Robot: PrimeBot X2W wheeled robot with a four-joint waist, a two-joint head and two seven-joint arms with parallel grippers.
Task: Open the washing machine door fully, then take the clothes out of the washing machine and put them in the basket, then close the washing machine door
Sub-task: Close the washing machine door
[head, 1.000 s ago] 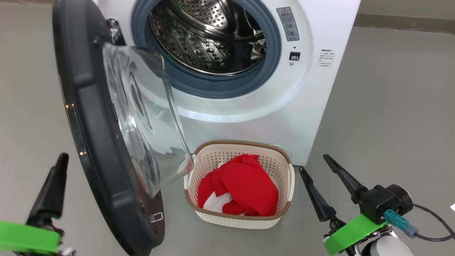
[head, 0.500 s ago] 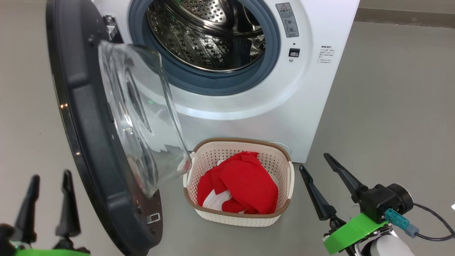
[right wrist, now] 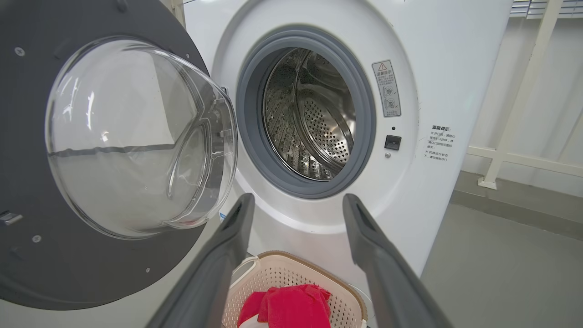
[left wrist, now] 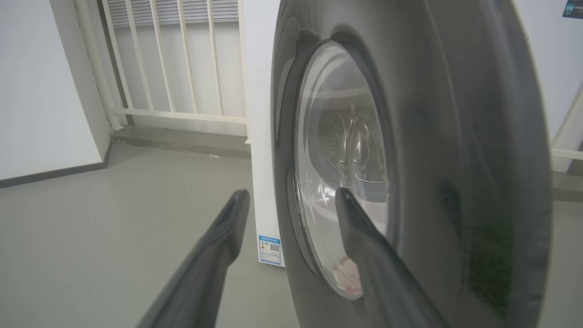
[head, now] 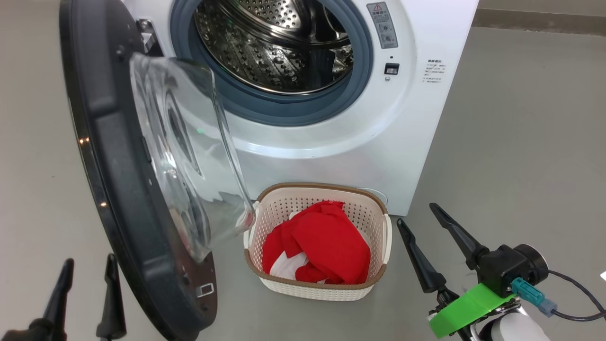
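Observation:
The white washing machine (head: 416, 123) stands with its steel drum (head: 274, 47) showing no clothing. Its black-rimmed door (head: 118, 156) with the glass bowl (head: 189, 156) hangs open toward me at the left. On the floor before the machine sits the cream basket (head: 386, 237), holding the red clothes (head: 326, 246) with white parts. My left gripper (head: 87, 270) is open at the lower left, just outside the door's outer face (left wrist: 455, 136). Right of the basket, my right gripper (head: 416, 213) is open too, with nothing between its fingers. The right wrist view takes in the door (right wrist: 27, 255), drum (right wrist: 314, 118) and basket (right wrist: 291, 264).
Grey floor (head: 521, 142) spreads to the right of the machine and to the left of the door. A white railing (left wrist: 182, 68) and wall stand behind the machine. A dark cable (head: 573, 293) trails from my right wrist.
My left gripper has sunk toward the bottom edge of the head view and turned so both fingers show apart. The head camera shifted slightly. The right gripper, door and basket hold still.

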